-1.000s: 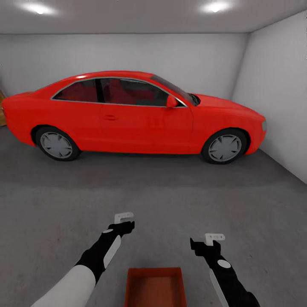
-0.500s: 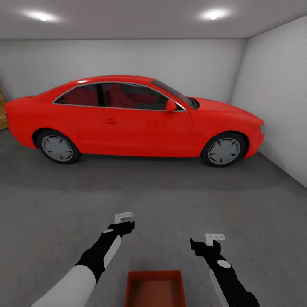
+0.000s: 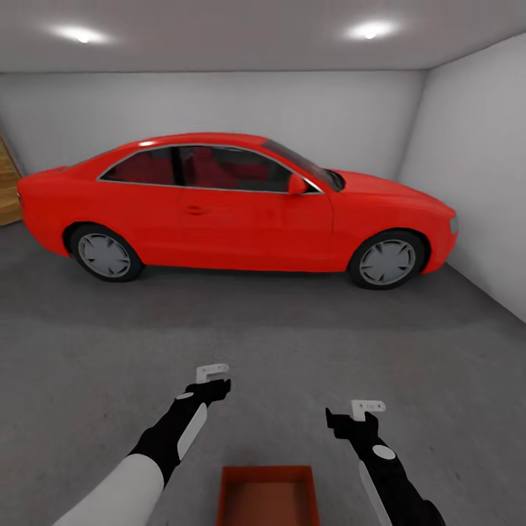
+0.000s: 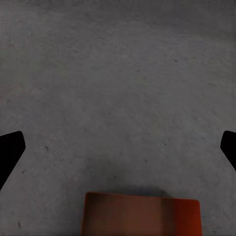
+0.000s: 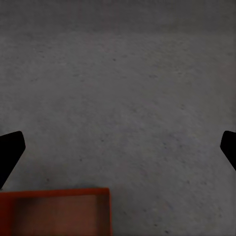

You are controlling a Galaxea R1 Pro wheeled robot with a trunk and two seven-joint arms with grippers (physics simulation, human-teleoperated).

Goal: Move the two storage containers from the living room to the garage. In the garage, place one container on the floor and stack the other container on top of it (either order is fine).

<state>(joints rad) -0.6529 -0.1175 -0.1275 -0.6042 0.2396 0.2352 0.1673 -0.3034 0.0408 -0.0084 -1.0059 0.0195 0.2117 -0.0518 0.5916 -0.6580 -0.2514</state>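
Container (image 3: pixel 267 498) on floor (image 3: pixel 292 343), between and below spread jaws.

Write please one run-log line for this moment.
place: garage, red car ahead | bin on grey floor between arms | left gripper: open, empty | right gripper: open, empty

red car (image 3: pixel 241 204) side-on by white walls (image 3: pixel 219 109), 2 ceiling spotlights (image 3: pixel 369 31)

1 orange-red storage container (image 3: pixel 266 497) (open-topped, low-walled), upright on grey concrete garage floor (image 3: pixel 292 351), partly cropped
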